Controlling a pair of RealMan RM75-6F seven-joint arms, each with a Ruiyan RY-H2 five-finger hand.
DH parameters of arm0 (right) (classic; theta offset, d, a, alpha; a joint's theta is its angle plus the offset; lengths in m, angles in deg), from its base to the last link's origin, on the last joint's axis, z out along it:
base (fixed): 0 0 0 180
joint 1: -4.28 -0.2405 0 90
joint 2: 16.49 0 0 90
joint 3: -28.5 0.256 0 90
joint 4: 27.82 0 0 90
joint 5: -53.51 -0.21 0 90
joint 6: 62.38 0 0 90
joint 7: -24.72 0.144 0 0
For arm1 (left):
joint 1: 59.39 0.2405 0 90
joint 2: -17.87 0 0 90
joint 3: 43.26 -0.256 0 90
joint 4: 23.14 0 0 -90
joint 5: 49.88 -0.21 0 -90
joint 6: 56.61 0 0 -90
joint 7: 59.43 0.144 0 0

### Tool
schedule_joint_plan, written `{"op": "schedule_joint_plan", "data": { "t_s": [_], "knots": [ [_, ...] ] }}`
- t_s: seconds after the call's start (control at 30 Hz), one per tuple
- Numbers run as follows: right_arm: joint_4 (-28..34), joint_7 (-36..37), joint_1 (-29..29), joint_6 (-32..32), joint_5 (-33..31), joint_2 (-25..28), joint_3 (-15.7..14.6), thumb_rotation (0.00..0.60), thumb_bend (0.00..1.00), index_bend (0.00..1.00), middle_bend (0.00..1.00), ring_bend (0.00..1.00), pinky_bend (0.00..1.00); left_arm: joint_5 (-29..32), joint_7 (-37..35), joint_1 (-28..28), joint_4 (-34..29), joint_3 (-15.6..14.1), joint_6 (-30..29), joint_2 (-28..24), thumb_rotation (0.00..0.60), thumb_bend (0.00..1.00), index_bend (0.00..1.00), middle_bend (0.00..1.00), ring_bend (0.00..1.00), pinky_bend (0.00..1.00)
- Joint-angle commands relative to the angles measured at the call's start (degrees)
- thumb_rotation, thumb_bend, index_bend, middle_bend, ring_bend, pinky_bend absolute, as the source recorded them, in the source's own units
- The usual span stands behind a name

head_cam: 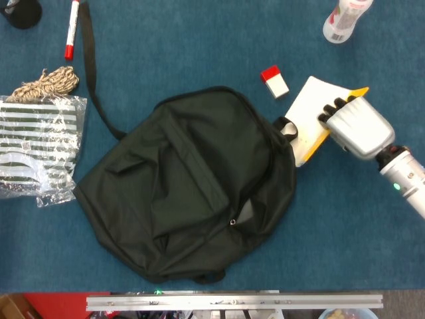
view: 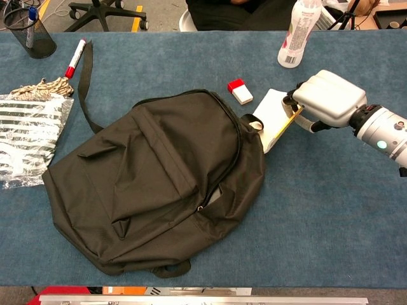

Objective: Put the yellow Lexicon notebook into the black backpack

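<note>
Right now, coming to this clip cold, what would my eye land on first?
Most likely the big black backpack sprawled across the middle of the blue table. Next, at its right edge, the right robot hand grips the yellow Lexicon notebook, tilted up on edge against the bag. A small red and white box lies just behind the notebook.

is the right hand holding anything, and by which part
Yes: the right hand holds the yellow notebook by its outer edge, the side away from the black backpack.
</note>
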State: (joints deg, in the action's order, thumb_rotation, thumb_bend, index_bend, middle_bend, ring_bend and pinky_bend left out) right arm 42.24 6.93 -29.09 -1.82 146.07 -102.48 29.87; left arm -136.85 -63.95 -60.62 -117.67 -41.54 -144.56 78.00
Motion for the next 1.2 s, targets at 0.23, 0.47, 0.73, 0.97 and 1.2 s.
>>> {"op": "schedule_joint_plan", "data": {
  "t_s": [0.23,0.47,0.73,0.97,1.2],
  "knots": [
    [6.7,-3.8,2.6,5.2,-3.6,6.6,3.0,0.600,0.45,0.79,0.63,0.52,0.65,-5.5,-5.2,-8.1,1.5,0.2,9.1,-1.8,0.600,0.21,0.28,0.26,0.24,0.22],
    [12.7,-7.5,5.7,9.2,-6.5,13.3,4.4,0.600,0.45,0.79,0.63,0.53,0.65,-13.9,-12.6,-18.1,4.4,-0.7,17.8,-1.8,0.600,0.21,0.28,0.26,0.23,0.22],
    [16.7,-10.6,8.3,11.4,-8.8,18.2,4.6,0.600,0.44,0.80,0.64,0.53,0.66,-21.7,-18.4,-29.8,7.1,-1.8,25.8,1.1,0.600,0.21,0.28,0.25,0.21,0.22],
    [18.3,-12.2,9.6,12.3,-10.7,19.7,4.9,0.600,0.44,0.80,0.64,0.53,0.66,-22.4,-18.2,-36.4,6.8,-1.9,31.0,4.1,0.600,0.22,0.26,0.21,0.17,0.21],
    [18.1,-12.4,9.8,11.9,-11.0,19.5,4.7,0.600,0.44,0.80,0.64,0.53,0.66,-20.1,-10.4,-39.6,6.0,-2.0,36.4,8.6,0.600,0.22,0.15,0.13,0.12,0.18]
  ]
}}
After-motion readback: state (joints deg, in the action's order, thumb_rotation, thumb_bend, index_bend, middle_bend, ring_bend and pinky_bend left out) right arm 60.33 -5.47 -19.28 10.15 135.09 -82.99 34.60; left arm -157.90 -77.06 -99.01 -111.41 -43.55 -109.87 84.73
